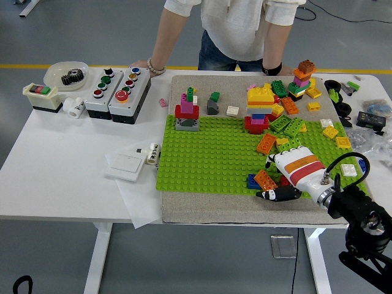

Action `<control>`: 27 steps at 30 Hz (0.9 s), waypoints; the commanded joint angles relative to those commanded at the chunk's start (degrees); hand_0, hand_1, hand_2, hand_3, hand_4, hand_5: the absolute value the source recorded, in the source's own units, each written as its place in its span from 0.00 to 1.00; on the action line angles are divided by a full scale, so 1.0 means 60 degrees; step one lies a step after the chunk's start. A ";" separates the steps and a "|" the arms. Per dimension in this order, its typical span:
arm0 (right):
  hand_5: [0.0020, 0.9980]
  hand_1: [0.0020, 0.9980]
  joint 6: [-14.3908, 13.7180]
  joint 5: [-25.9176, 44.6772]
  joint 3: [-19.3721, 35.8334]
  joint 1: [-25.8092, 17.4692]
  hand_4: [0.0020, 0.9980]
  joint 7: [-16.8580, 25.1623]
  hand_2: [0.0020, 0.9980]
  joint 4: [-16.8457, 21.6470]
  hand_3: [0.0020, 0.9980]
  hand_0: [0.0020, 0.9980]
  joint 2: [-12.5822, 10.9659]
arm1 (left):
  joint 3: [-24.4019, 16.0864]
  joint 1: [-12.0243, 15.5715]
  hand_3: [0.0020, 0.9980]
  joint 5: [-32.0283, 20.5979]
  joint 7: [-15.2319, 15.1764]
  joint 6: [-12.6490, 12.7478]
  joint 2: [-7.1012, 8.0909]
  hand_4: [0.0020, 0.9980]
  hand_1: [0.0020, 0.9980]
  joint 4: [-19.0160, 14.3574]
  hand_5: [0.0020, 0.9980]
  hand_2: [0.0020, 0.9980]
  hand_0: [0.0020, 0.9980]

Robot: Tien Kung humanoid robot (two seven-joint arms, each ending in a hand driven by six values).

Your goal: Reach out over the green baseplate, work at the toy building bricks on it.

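The green baseplate (214, 153) lies on a beige mat in the middle of the table. My right hand (273, 178), white with orange stripes, hovers low over the plate's near right corner. Its fingers (270, 160) and black-tipped thumb (274, 195) are spread to either side of an orange brick (265, 179), which sits tilted on a blue brick (252, 181). I see no firm grip on it. Another orange brick (266, 143) lies just beyond the hand. A red, pink and green tower (187, 110) stands at the plate's far left. A yellow, orange and red stack (260, 107) stands at far centre right.
Several loose bricks (294, 125) crowd the plate's right side. A brick tower (302, 76) stands at the mat's far right. Button boxes (116, 92) and a white switch plate (127, 163) lie left of the mat. A person stands at the far side with a hand (150, 66) resting on the table.
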 joint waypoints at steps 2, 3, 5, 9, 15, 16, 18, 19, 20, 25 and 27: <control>0.66 0.33 -0.0058 0.0000 -0.0019 0.0005 0.93 0.0041 0.41 -0.0037 0.55 0.30 0.0006 | 0.0001 -0.0007 0.61 0.0003 -0.0002 -0.0004 0.0001 0.67 0.64 -0.0001 0.66 0.70 0.62; 0.66 0.33 -0.0082 0.0000 -0.0030 0.0010 0.93 0.0061 0.41 -0.0072 0.55 0.30 0.0013 | 0.0002 -0.0008 0.61 0.0000 -0.0003 -0.0002 0.0001 0.67 0.64 -0.0001 0.66 0.70 0.62; 0.64 0.31 -0.0114 0.0000 -0.0044 0.0017 0.87 0.0091 0.40 -0.0136 0.54 0.29 0.0026 | 0.0009 -0.0008 0.61 -0.0014 -0.0006 -0.0001 0.0003 0.67 0.64 -0.0002 0.66 0.70 0.62; 0.64 0.31 -0.0185 0.0000 -0.0054 0.0024 0.87 0.0126 0.40 -0.0220 0.54 0.29 0.0043 | 0.0015 -0.0014 0.61 -0.0007 -0.0008 -0.0012 0.0004 0.67 0.64 -0.0006 0.66 0.70 0.62; 0.65 0.31 -0.0249 0.0000 -0.0063 0.0025 0.85 0.0187 0.40 -0.0296 0.54 0.28 0.0054 | 0.0011 -0.0018 0.61 -0.0006 -0.0007 -0.0029 0.0008 0.67 0.64 -0.0007 0.66 0.70 0.62; 0.65 0.30 -0.0264 0.0000 -0.0062 0.0026 0.83 0.0191 0.39 -0.0298 0.53 0.27 0.0052 | 0.0010 -0.0021 0.61 0.0000 -0.0006 -0.0031 0.0008 0.67 0.64 -0.0006 0.66 0.70 0.62; 0.65 0.30 -0.0288 0.0000 -0.0061 0.0028 0.83 0.0202 0.39 -0.0293 0.53 0.27 0.0050 | 0.0010 -0.0023 0.61 0.0003 -0.0006 -0.0034 0.0009 0.67 0.64 -0.0006 0.66 0.70 0.62; 0.65 0.30 -0.0300 0.0000 -0.0061 0.0029 0.83 0.0208 0.39 -0.0290 0.53 0.27 0.0048 | 0.0010 -0.0023 0.61 0.0004 -0.0006 -0.0034 0.0010 0.67 0.64 -0.0006 0.66 0.70 0.62; 0.65 0.30 -0.0324 0.0000 -0.0061 0.0032 0.83 0.0215 0.39 -0.0284 0.53 0.27 0.0048 | 0.0006 -0.0024 0.61 0.0004 -0.0004 -0.0037 0.0012 0.67 0.64 -0.0005 0.66 0.70 0.62; 0.65 0.29 -0.0349 0.0000 -0.0060 0.0033 0.82 0.0236 0.38 -0.0279 0.53 0.25 0.0046 | 0.0005 -0.0028 0.61 0.0006 0.0000 -0.0041 0.0020 0.67 0.64 -0.0006 0.66 0.70 0.62; 0.65 0.29 -0.0361 0.0000 -0.0066 0.0025 0.82 0.0252 0.38 -0.0278 0.53 0.25 0.0045 | 0.0004 -0.0025 0.61 0.0008 0.0000 -0.0039 0.0021 0.67 0.64 -0.0006 0.66 0.70 0.62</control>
